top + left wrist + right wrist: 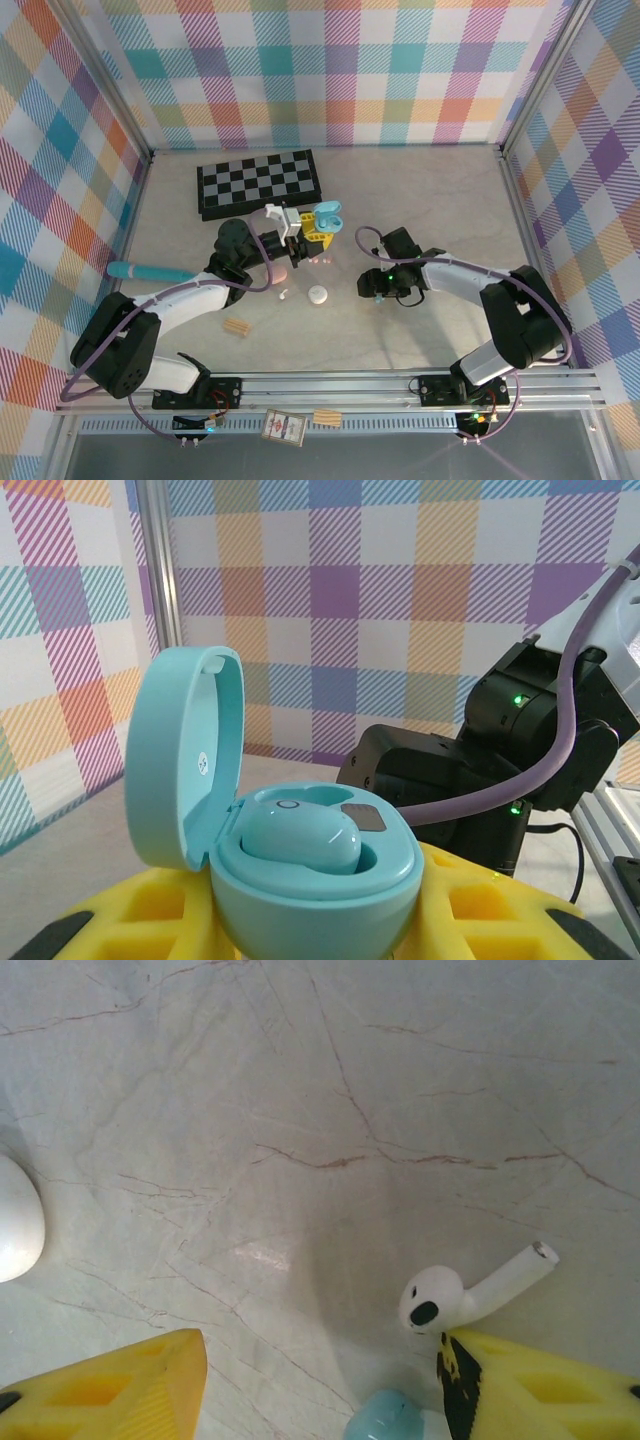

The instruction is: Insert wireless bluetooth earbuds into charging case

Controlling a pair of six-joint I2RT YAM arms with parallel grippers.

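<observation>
Jaws of the left gripper (320, 228) clench an open teal plastic charging case (320, 885); right of it, the right gripper (320, 1380) gapes beside a white stemmed earbud (440, 1300).

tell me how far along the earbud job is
Done: one teal earbud sits in the open teal charging case. In hand: the left hand grips that case; the right hand is open beside a white earbud on the table. Left: the other teal earbud is not cased.
</observation>
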